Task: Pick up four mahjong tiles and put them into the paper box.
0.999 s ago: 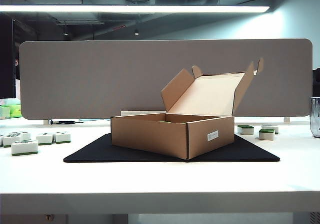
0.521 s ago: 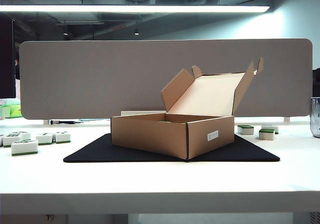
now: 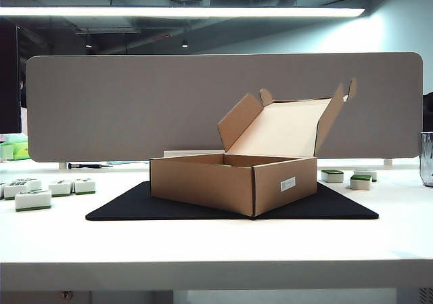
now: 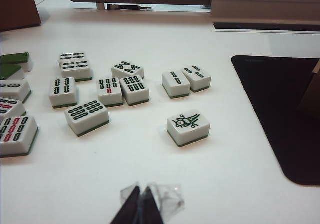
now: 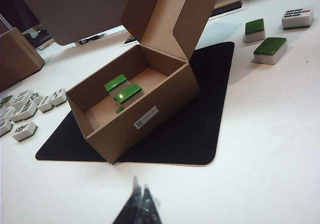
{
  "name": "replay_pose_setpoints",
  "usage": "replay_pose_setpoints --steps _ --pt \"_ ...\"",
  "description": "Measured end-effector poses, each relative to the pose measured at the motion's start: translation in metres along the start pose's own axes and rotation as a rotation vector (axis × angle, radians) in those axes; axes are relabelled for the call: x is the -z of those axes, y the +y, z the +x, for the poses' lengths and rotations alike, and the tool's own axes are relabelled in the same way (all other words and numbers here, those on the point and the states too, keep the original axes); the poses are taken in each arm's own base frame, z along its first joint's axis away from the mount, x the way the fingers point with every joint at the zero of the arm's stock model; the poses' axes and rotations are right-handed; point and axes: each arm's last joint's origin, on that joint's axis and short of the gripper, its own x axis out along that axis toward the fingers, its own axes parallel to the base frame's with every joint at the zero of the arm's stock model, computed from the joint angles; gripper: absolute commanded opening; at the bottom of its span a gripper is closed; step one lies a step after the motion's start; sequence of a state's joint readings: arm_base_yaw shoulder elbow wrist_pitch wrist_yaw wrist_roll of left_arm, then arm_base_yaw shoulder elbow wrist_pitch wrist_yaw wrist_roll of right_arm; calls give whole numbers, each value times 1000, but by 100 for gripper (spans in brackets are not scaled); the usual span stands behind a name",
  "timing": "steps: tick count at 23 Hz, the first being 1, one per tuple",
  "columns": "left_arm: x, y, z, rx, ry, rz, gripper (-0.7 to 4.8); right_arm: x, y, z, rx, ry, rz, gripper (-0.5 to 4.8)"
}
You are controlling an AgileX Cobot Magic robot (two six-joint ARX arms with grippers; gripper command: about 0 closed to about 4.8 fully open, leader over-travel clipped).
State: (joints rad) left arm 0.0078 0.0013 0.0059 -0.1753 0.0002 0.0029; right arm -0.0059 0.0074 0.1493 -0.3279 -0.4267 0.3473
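On the black mat (image 3: 338,208) at mid-table sat the box (image 3: 233,182), lid raised at the far side, label on its right wall. Inside lay three tiles (image 5: 122,92), green faces up. More tiles (image 4: 130,92) lay scattered on the table (image 3: 203,240) left of the mat, a few more to the right. The left gripper (image 4: 142,208) hovered near the left scatter, jaws pressed together, empty. The right gripper (image 5: 140,204) hung on the near side of the box, jaws likewise together, empty.

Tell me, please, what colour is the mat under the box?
Black; the mat beneath the box shows best in the right wrist view.
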Motion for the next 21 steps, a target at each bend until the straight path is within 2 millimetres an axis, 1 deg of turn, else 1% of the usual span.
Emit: replay_pose_setpoints --steps 3,6,8,12,13,16,21 --pt "0 0 0 0 0 0 -6 0 0 0 1 0 -11 -1" --pt "0 0 0 0 0 0 -6 0 -1 0 32 -10 -108 -1" --pt "0 0 0 0 0 0 -6 2 -4 2 88 -30 -142 -1" --pt "0 0 0 0 0 0 -6 10 -14 7 206 -60 -147 -1" --pt "0 0 0 0 0 0 -6 16 -18 10 233 -71 -144 -1" --pt "0 0 0 0 0 0 -6 23 -23 14 241 -78 -144 -1" --pt "0 0 0 0 0 0 -6 23 -27 14 341 -106 -140 -1"
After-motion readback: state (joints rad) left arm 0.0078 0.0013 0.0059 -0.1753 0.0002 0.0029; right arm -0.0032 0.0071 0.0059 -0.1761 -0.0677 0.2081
